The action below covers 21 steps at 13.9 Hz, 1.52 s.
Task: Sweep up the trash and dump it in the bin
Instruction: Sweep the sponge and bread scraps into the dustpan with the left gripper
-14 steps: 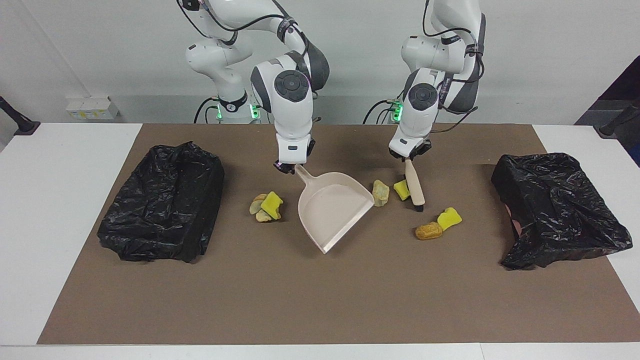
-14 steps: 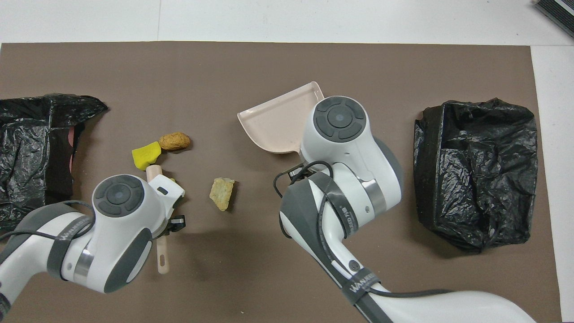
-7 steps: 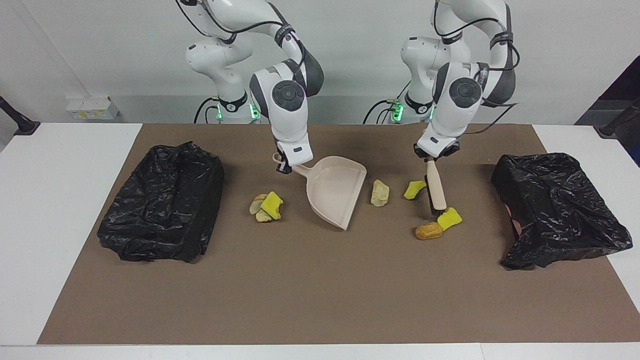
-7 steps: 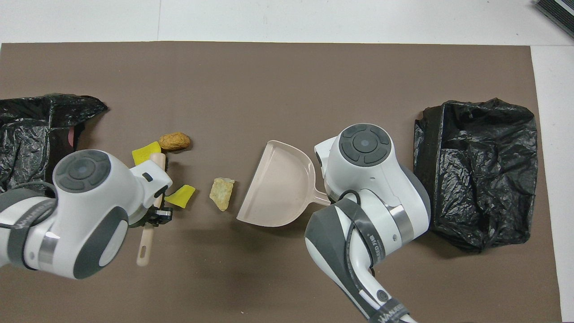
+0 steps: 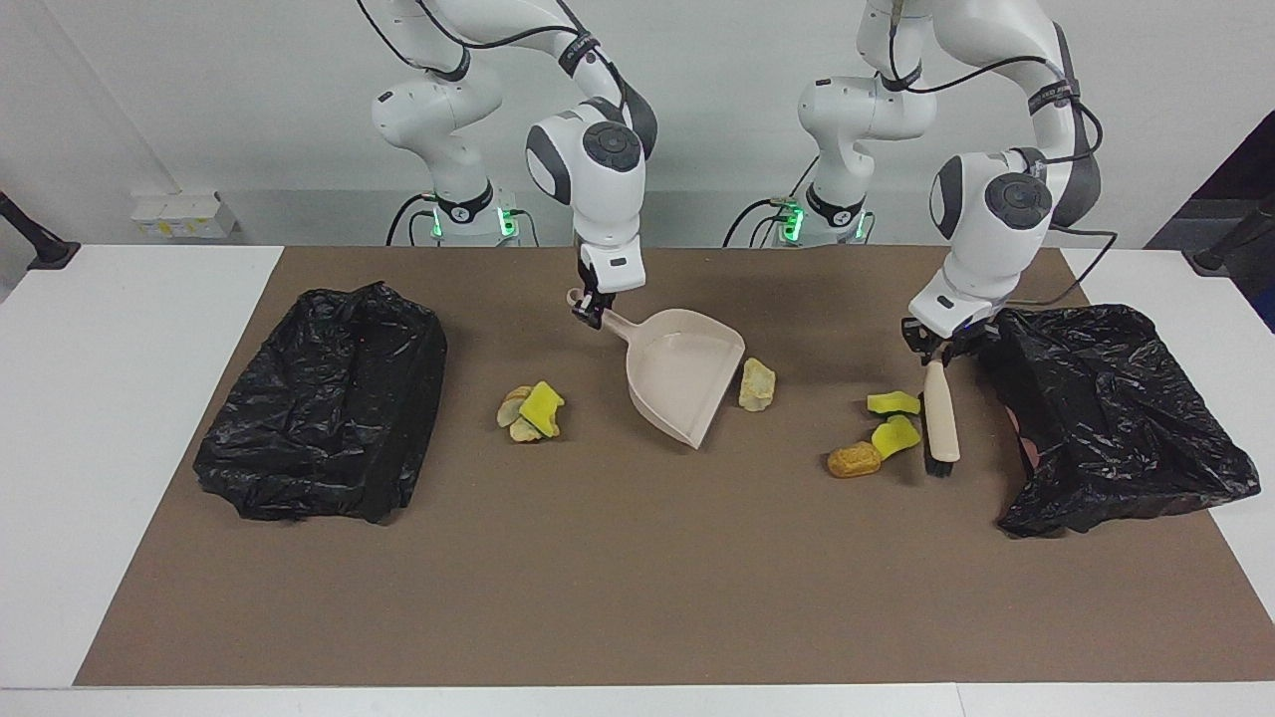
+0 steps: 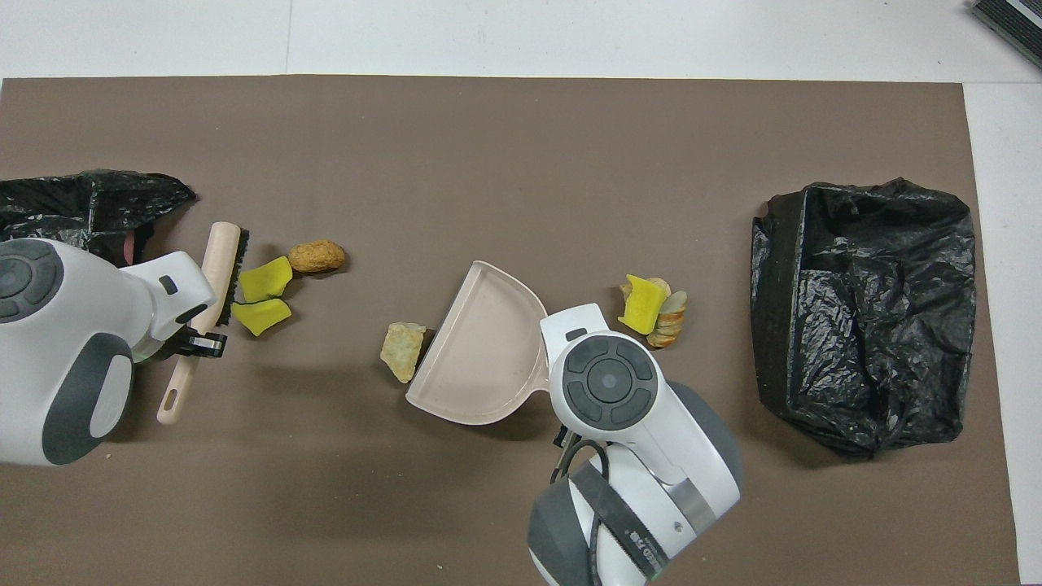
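— Where are your tools right now?

— My left gripper (image 5: 934,351) is pinched tight on the brush (image 5: 938,423), gripping its beige handle, with the black bristle end held above the brown mat (image 5: 637,578). My right gripper (image 5: 590,311) is clamped on the handle of the dustpan (image 5: 685,373), which sits tilted with its open lip down on the mat, mouth facing the left arm's end of the table.

— And the trash, measured from the brush?

— Just beside the bristles, on the dustpan's side of them, lie two yellow sponge pieces (image 5: 893,418), one nearer to the robots than the other. In the overhead view the farther piece seems to touch the bristles. The brown lump (image 5: 854,459) is next to those pieces, a little farther from the robots.

— Anything at the dustpan?

— A tan rock (image 5: 757,384) sits right against the corner of the pan's lip, between pan and brush. A small heap (image 5: 530,411), one yellow sponge piece on pale lumps, lies near the pan's handle side, toward the right arm's end.

— The bins?

— One black-bagged bin (image 5: 1111,413) stands close to the brush at the left arm's end; the other bin (image 5: 324,398) is at the right arm's end, well apart from the heap.
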Each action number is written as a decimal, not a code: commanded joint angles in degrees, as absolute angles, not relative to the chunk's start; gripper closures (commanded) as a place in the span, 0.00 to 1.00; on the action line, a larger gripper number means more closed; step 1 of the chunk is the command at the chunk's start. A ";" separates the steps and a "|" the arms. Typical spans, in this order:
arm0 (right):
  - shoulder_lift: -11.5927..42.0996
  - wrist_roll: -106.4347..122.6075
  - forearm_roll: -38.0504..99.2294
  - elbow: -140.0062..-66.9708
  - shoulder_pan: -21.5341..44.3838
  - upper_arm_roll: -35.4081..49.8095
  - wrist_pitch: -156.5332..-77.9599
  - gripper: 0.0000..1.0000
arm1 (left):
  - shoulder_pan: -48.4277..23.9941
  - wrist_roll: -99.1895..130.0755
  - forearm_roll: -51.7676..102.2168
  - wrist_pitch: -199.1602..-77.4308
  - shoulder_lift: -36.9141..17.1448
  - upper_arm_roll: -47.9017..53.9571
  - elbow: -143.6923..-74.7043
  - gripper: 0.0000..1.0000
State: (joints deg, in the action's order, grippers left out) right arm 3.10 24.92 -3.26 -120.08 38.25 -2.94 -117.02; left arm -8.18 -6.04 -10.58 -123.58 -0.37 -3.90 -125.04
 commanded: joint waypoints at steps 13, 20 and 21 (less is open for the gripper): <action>2.55 23.55 -6.33 -122.69 39.38 -2.55 -116.98 1.00 | -22.66 -23.28 -11.95 -122.52 -3.00 -2.46 -126.20 1.00; 2.37 23.82 -6.15 -122.87 38.94 -2.55 -115.93 1.00 | -38.40 -18.13 2.15 -122.26 0.44 -2.37 -128.59 1.00; 2.37 24.08 -6.15 -122.87 38.94 -2.55 -115.84 1.00 | -38.84 -14.63 4.02 -122.17 0.53 -2.37 -128.24 1.00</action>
State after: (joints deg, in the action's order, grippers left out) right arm 3.16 24.92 -4.85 -122.09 39.34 -2.82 -116.73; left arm -38.13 -18.10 -0.09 -122.85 -1.37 -1.29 -127.23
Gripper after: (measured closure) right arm 0.683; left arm 0.740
